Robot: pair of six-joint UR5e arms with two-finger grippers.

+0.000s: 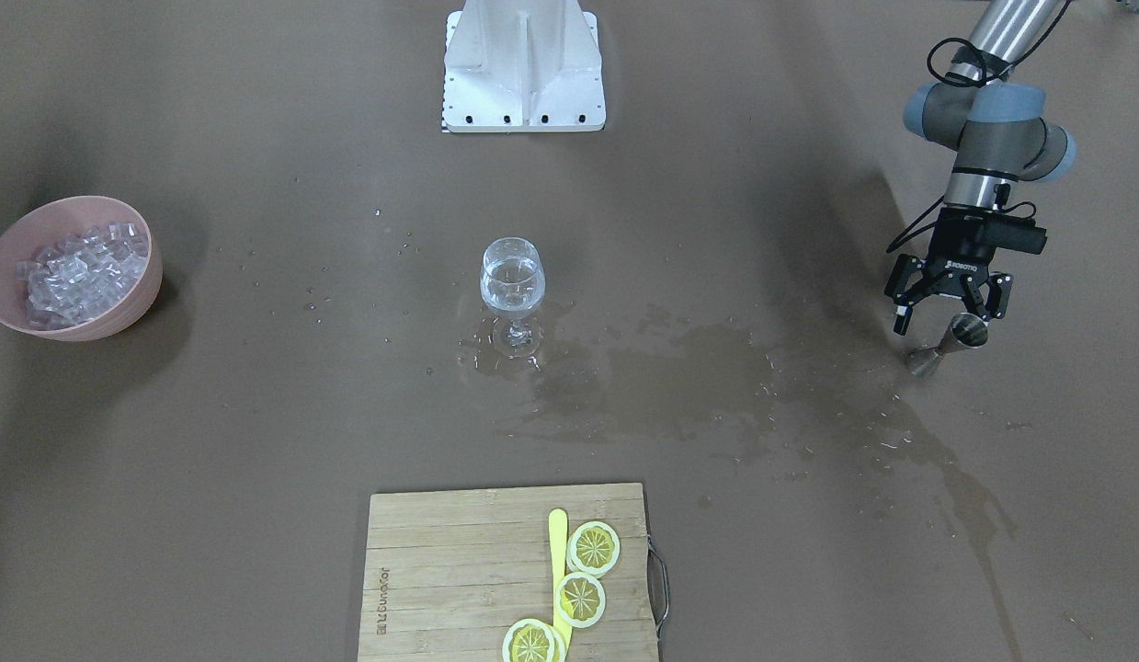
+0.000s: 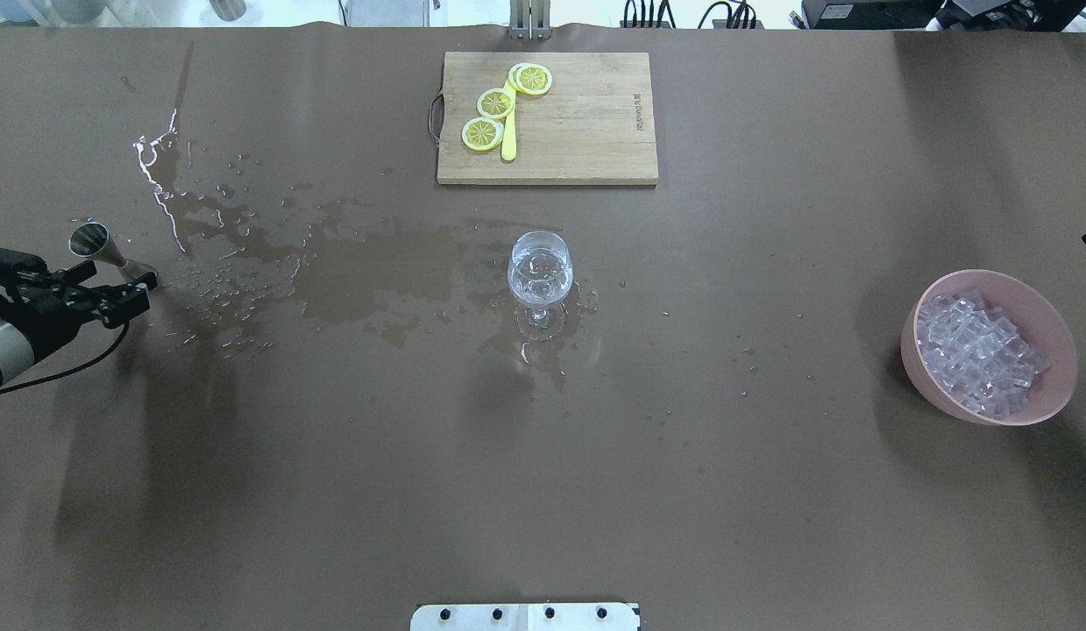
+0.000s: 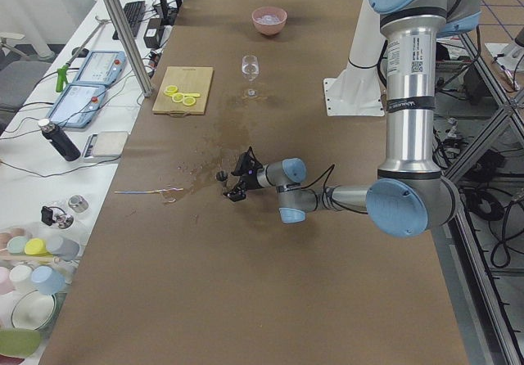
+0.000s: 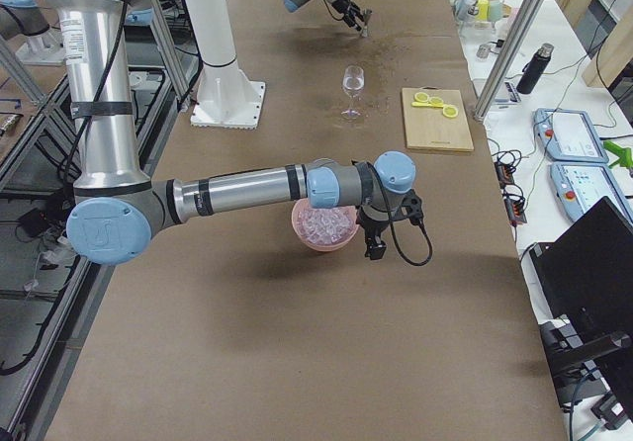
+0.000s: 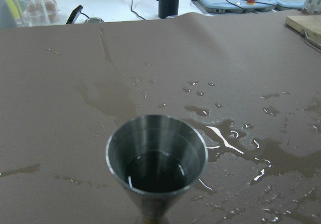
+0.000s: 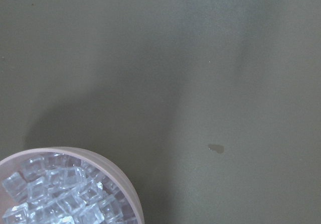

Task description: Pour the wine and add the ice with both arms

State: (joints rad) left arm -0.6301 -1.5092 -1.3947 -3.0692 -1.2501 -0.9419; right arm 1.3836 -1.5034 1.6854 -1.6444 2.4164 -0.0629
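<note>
Two fingers (image 1: pixel 904 296) of the left gripper (image 1: pixel 948 311) stand spread wide, with a small metal jigger (image 1: pixel 957 333) in the gap between them. The jaws are plainly not closed on it, and we cannot tell whether either pad brushes it. The jigger seems to rest on the table (image 1: pixel 256 460). Looking down from the left wrist, we find a good amount of clear liquid in its cup, so we judge it not yet emptied.

Around these fingers the table is wet: a spill (image 1: pixel 679 368) of drops and dark patches runs from them toward the middle. Well apart from the fingers, at the far end of that wet trail, the wine glass (image 1: pixel 511 276) stands upright with the wine (image 1: pixel 510 290) in the lower part of its bowl. We take the pouring from the jigger as still to come.

We make out no cubes in the glass. The ice (image 1: pixel 77 267) lies heaped in a pink bowl (image 1: pixel 119 317) farther on, past the glass, at the opposite end from the left fingers. The right gripper (image 4: pixel 379 245) hangs just beside that bowl. Its wrist view shows only the rim and some cubes, no fingers, but from the right we can tell that they are spread. By our reading, the ice step is left to do.

A cutting board (image 1: pixel 440 570) with lemon slices (image 1: pixel 594 548) lies near the glass, well away from both grippers.
</note>
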